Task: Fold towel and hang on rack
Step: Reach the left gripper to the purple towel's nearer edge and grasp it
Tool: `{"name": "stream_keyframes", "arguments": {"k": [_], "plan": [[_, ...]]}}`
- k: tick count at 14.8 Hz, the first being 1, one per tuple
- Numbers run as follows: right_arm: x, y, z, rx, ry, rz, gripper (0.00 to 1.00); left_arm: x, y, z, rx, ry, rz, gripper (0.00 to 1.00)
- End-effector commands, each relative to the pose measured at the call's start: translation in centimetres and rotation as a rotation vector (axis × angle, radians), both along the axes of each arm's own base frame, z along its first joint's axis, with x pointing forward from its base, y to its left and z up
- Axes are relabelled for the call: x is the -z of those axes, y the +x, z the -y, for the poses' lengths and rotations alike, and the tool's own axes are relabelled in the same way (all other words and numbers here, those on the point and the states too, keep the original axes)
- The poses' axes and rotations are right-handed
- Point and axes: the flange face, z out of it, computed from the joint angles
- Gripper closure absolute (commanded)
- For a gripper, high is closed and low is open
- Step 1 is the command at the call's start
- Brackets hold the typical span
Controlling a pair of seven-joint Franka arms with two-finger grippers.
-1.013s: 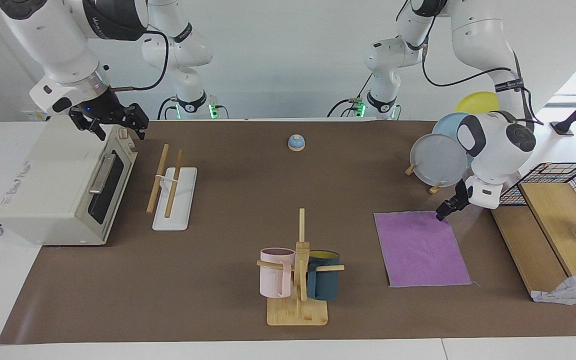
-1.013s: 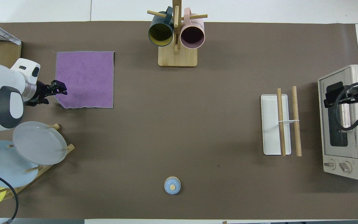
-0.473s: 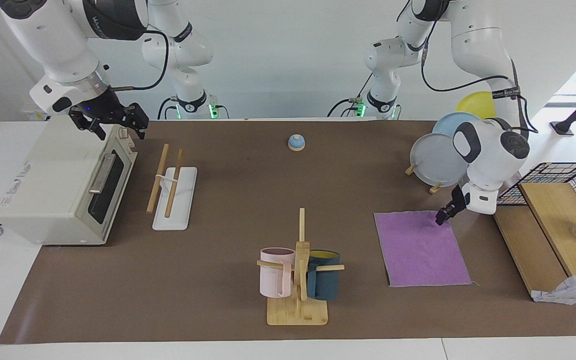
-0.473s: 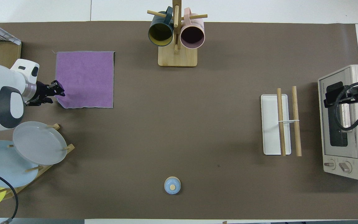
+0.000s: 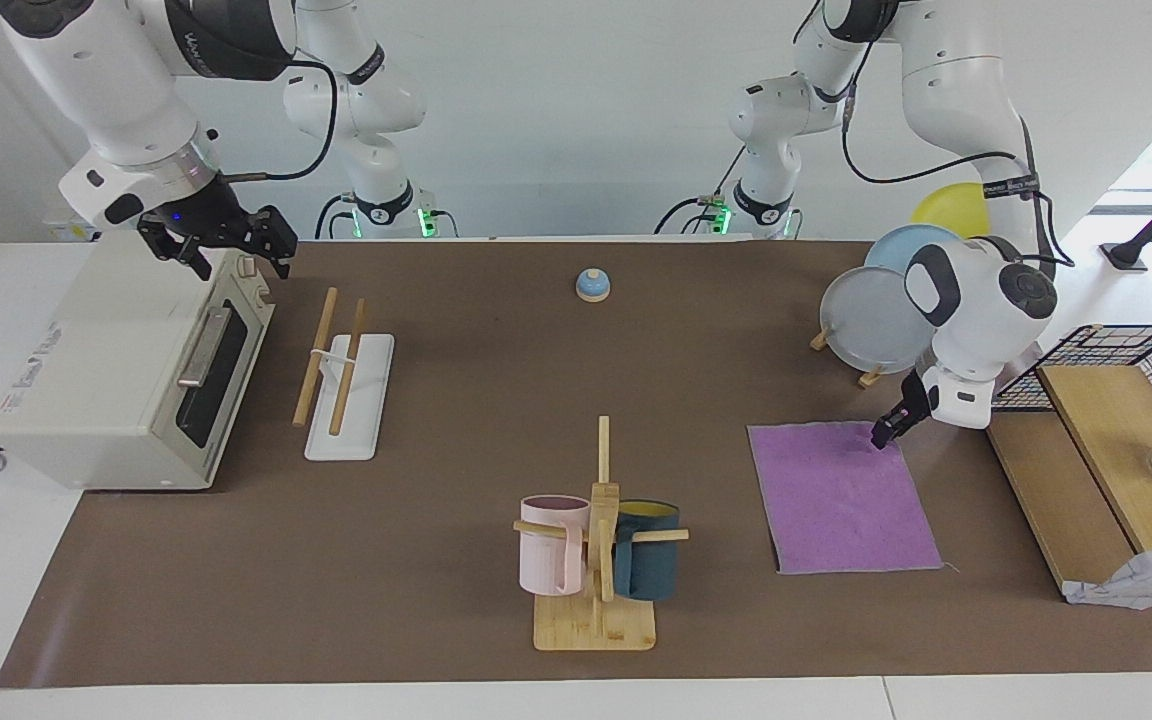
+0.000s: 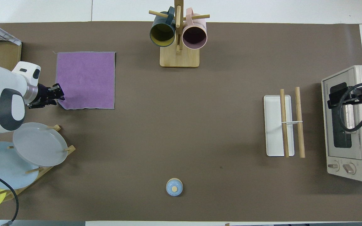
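The purple towel [image 5: 841, 495] lies flat and unfolded on the brown mat, toward the left arm's end of the table; it also shows in the overhead view [image 6: 86, 80]. My left gripper [image 5: 884, 432] is low at the towel's corner nearest the robots, at its edge [image 6: 56, 94]. The rack [image 5: 341, 375], two light-wood rods over a white base, stands toward the right arm's end, beside the toaster oven [image 6: 286, 125]. My right gripper [image 5: 226, 250] waits over the toaster oven [image 6: 335, 97].
A toaster oven [image 5: 126, 370] stands at the right arm's end. A mug tree [image 5: 598, 540] with two cups stands farther from the robots than the rack. A plate stand [image 5: 881, 315], a wire basket on a wooden box [image 5: 1106, 420] and a small blue bell [image 5: 592, 285] are also there.
My left gripper has come down a little at the towel's corner and is closing. The towel still lies flat. The right arm has not moved.
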Motion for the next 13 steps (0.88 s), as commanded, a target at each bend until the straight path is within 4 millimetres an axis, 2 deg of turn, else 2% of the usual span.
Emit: {"name": "stream_keyframes", "arguments": {"k": [1, 2, 9, 11, 13], "plan": [[0.0, -0.6, 0.1, -0.012, 0.024, 0.003, 0.0, 0.2, -0.5, -0.2, -0.009, 0.004, -0.006, 0.97], [0.0, -0.6, 0.1, -0.012, 0.024, 0.003, 0.0, 0.2, -0.6, -0.2, -0.004, 0.004, -0.008, 1.0], [0.0, -0.6, 0.1, -0.012, 0.024, 0.003, 0.0, -0.2, -0.5, 0.4, 0.102, 0.016, -0.004, 1.0], [0.0, -0.6, 0.1, -0.012, 0.024, 0.002, 0.0, -0.9, -0.3, 0.4, 0.135, 0.018, 0.009, 1.0], [0.0, -0.6, 0.2, -0.012, 0.022, 0.002, 0.0, -2.6, -0.2, 0.4, 0.185, 0.03, 0.039, 1.0]]}}
